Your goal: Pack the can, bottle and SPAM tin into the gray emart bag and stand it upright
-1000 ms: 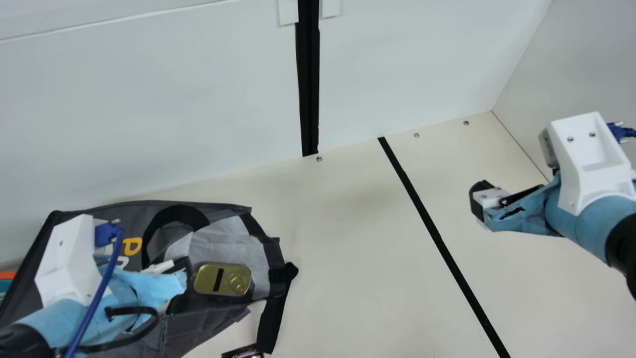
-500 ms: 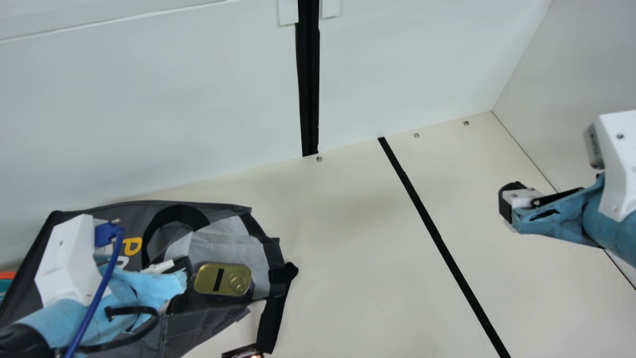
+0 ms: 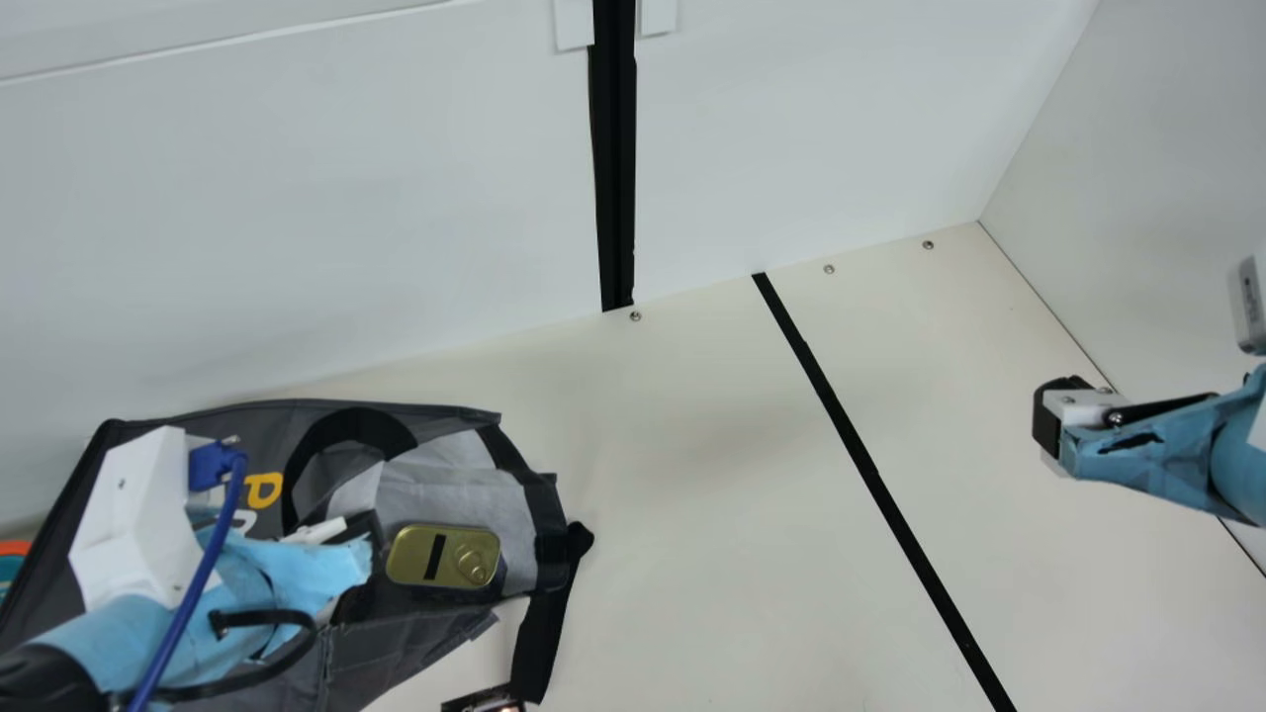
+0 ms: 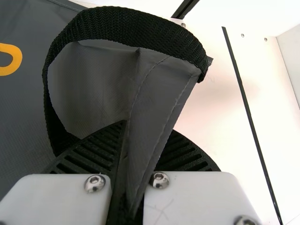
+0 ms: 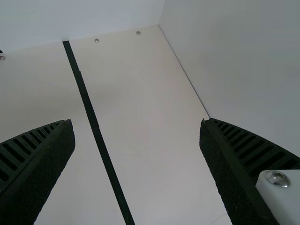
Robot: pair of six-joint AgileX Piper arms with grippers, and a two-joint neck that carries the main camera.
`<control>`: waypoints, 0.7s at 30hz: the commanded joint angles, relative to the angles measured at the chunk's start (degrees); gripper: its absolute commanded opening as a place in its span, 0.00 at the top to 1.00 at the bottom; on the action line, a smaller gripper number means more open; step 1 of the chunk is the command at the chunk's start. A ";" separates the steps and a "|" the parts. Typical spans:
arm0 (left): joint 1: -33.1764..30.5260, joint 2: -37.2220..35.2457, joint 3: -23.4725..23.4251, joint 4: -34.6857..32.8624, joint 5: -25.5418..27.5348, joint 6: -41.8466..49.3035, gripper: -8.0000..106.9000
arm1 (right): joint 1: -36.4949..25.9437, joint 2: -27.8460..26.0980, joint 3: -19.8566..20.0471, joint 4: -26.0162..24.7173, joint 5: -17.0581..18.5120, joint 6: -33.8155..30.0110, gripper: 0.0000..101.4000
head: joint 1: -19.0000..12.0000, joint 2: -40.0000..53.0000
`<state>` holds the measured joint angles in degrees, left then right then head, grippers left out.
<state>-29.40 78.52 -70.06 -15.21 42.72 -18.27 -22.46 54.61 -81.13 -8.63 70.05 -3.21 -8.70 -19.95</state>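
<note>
The gray emart bag [image 3: 415,653] lies on its side at the left of the main view, mouth facing right. Inside the mouth rests the SPAM tin [image 3: 443,556], its gold end with the pull ring showing. My left gripper [image 3: 361,539] is at the upper rim of the bag, beside the tin. In the left wrist view that gripper [image 4: 133,164] is shut on a fold of the bag's fabric [image 4: 152,108], below a black handle [image 4: 126,23]. Far to the right, my right gripper [image 3: 1058,425] hangs away from the bag; in the right wrist view it [image 5: 137,124] stands open and holds nothing.
A black strap [image 3: 544,633] trails from the bag's mouth onto the table [image 3: 712,554]. Next to its end, a dark shiny object [image 3: 483,701] is cut off by the lower edge. An orange and teal item [image 3: 12,559] sits at the far left. White walls stand behind and at the right.
The right arm has drawn away to the right, away from the bag, and its gripper has sunk slightly in the main view. My left arm, the bag and the tin are unmoved.
</note>
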 commanded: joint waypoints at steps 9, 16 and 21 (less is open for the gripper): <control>0.00 0.00 0.00 0.00 0.00 0.00 1.00 | -4.36 -0.65 0.15 4.59 -0.15 -1.68 0.06 | -1.30 -0.05; 0.00 0.00 0.00 0.00 0.00 0.00 1.00 | -6.07 -0.70 0.21 6.49 -0.15 -2.32 0.06 | -1.30 -0.05; 0.00 0.00 0.00 0.00 0.00 0.00 1.00 | -6.32 -0.60 0.20 7.06 -0.15 -2.36 0.06 | -1.30 -0.05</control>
<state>-29.40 78.52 -70.06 -15.21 42.72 -18.27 -28.76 53.94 -80.85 -1.71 69.93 -5.53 -8.70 -19.95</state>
